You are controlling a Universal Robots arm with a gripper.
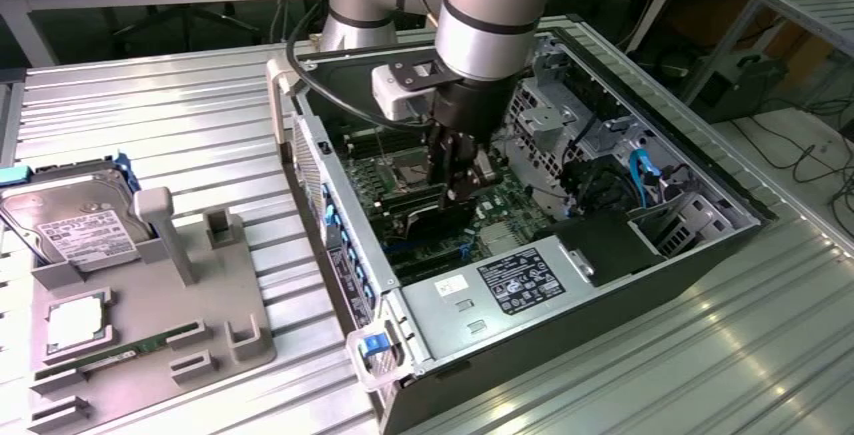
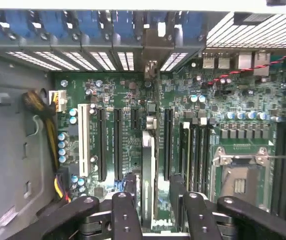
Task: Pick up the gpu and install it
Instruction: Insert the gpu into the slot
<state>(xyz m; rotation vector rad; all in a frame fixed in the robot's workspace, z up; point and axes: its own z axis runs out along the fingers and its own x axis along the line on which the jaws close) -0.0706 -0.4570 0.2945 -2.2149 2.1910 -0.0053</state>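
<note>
Between the gripper's (image 2: 152, 200) two fingers (image 2: 125, 200), seen edge-on in the wrist view, the gpu (image 2: 148, 170) stands upright among the motherboard's (image 2: 232, 125) expansion slots (image 2: 103, 145), its bracket end toward the slotted rear panel (image 2: 108, 60). Fingers sit apart, one either side of the card with a visible gap; they look to flank it, not clamp it, though contact at the pads is hard to judge. Exterior view: gripper (image 1: 458, 180) is lowered into the open computer case (image 1: 694, 170), card edge (image 1: 424, 205) just below it. Judgement: pickup and carry are done, card placed at its slot; full seating cannot be confirmed. Well away from the gripper, the hard drive (image 1: 74, 225) rests on the grey parts holder (image 1: 200, 325).
</note>
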